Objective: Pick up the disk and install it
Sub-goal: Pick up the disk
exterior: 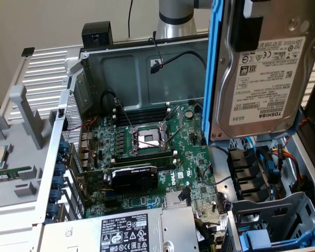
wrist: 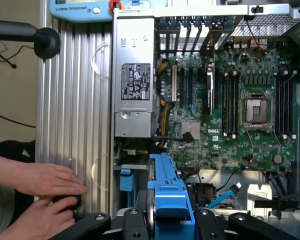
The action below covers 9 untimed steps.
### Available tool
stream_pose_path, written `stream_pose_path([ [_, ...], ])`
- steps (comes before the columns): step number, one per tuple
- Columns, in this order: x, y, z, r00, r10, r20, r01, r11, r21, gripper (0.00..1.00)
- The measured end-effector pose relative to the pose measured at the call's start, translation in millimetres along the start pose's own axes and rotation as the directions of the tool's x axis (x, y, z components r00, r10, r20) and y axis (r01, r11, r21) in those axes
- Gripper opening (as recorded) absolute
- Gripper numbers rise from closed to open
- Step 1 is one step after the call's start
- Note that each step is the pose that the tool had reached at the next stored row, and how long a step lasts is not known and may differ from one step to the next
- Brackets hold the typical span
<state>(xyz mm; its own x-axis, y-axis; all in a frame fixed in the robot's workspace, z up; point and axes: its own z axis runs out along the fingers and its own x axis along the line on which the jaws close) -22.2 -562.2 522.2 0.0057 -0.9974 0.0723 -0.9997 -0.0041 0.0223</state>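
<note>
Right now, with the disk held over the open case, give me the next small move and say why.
Probably lower it a little toward the drive cage. The gripper holds the disk upright by its blue frame, well above the cage. Go slowly: a person's hands rest on the ribbed panel alongside.
</note>
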Motion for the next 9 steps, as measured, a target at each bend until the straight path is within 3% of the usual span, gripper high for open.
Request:
stream_pose_path([
  [9, 21.8, -3.1, 0.1, 1.0000, 0.000, 0.0001, 0.000, 1.0000, 0.0002, 0.37],
])
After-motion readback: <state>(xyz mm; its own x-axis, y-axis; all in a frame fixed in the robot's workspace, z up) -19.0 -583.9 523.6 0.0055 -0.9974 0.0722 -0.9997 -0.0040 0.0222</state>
